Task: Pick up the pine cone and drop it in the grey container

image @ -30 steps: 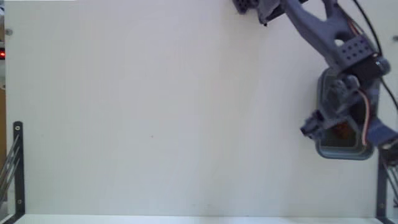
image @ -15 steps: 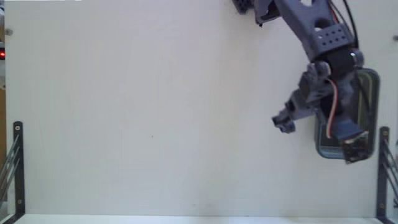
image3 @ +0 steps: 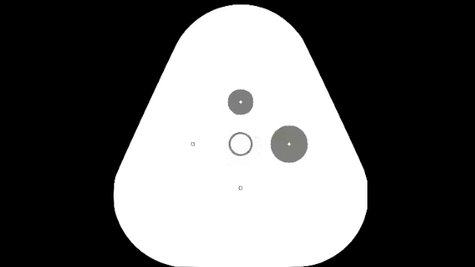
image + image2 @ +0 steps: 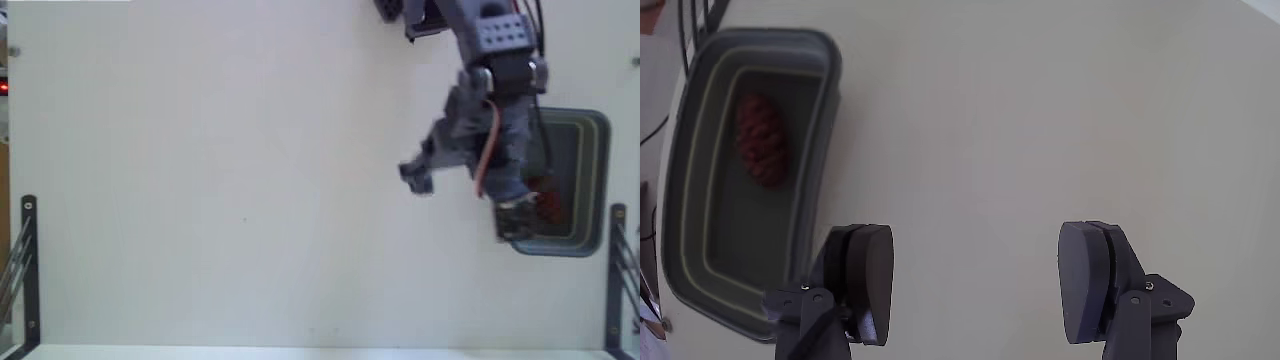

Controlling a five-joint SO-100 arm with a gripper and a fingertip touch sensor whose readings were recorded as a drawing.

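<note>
Cone [image 4: 762, 139] lies inside the tub [image 4: 818, 150], so the drop looks done. Gripper [image 4: 978, 282] hangs empty with fingers spread wide over bare table [image 4: 1040, 120], right of the tub in the wrist view, nothing left to hold.

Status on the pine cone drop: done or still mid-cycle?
Done: the small reddish-brown pine cone lies inside the blue-grey rectangular plastic tub. In hand: nothing; the end effector is open and empty over the bare pale table, beside the tub. Left: nothing of the task itself that these views show.
</note>
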